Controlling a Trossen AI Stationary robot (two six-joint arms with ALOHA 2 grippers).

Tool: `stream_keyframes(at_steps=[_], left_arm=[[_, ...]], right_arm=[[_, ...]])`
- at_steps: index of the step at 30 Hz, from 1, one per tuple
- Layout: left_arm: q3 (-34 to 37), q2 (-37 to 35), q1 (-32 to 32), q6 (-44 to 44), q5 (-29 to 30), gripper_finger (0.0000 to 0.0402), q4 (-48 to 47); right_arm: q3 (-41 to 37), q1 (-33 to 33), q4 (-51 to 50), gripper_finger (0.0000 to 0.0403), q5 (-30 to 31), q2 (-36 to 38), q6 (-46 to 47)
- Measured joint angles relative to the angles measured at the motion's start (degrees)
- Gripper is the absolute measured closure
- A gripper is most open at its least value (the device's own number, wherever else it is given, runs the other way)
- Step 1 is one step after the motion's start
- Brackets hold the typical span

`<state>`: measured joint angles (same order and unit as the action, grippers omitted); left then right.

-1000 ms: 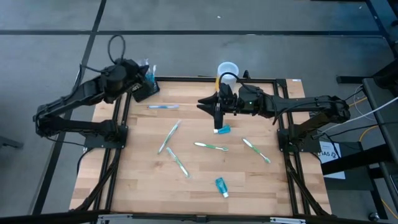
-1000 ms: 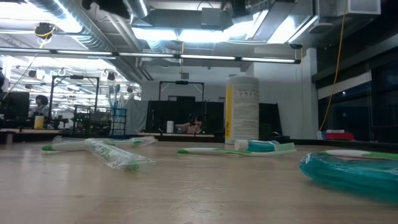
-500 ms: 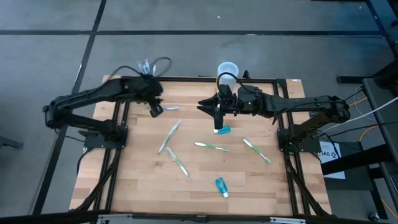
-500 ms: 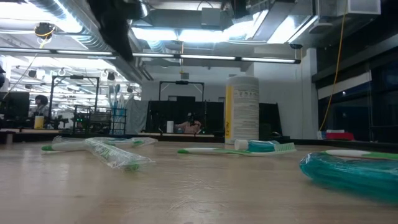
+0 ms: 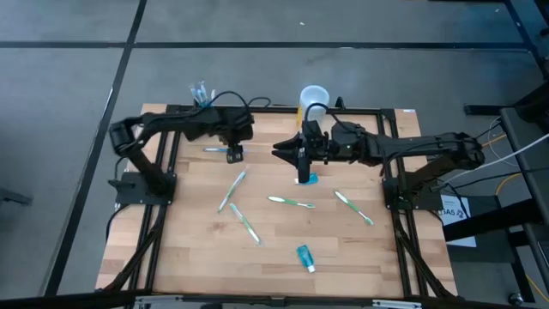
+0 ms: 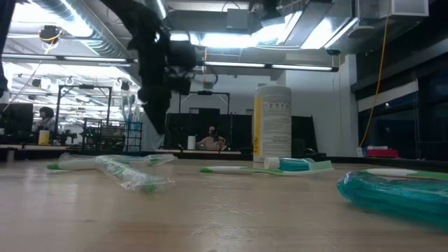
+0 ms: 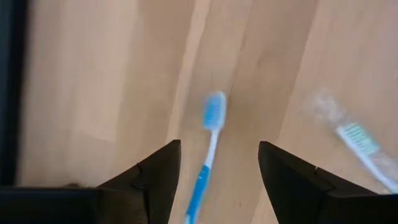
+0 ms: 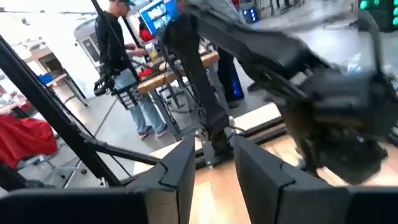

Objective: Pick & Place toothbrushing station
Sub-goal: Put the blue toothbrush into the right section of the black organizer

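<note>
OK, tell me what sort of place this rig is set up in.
Probably a robotics lab or workshop. The low view shows exposed ceiling ducts with strip lights and benches of equipment; the right wrist view shows a person standing at a workbench with a monitor.

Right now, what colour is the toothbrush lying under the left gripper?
Blue, with a white neck: the toothbrush shows best in the left wrist view, between the open left gripper fingers.
</note>
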<state>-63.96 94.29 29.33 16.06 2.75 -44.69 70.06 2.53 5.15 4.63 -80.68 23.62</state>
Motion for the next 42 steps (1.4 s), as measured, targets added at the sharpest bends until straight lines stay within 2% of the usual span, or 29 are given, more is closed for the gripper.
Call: stream_keyframes(at_steps=[4, 13, 19, 35, 42], left_arm=[[0.0, 2.1, 2.2, 3.2, -4.2, 0.0195, -0.7], [0.0, 3.5, 3.4, 4.8, -7.4, 0.0185, 5.2], [0.0, 6.3, 3.9, 6.8, -7.2, 0.0185, 2.2], [0.0, 10.8, 3.4, 6.7, -7.9, 0.0202, 3.9], [-0.1, 12.0, 2.2, 5.0, -7.4, 0.0234, 6.1]], right_arm=[[0.0, 1.8, -0.4, 0.0289, 4.6, 2.4, -0.7], [0.0, 4.7, -3.0, 0.0289, 11.2, 6.7, -3.6], [0.0, 5.6, -3.1, 0.0289, 11.5, 6.9, -4.2], [0.0, 6.3, -3.2, 0.0289, 12.5, 6.9, -4.6], [0.0, 6.3, -3.3, 0.0289, 12.9, 6.9, -4.6]])
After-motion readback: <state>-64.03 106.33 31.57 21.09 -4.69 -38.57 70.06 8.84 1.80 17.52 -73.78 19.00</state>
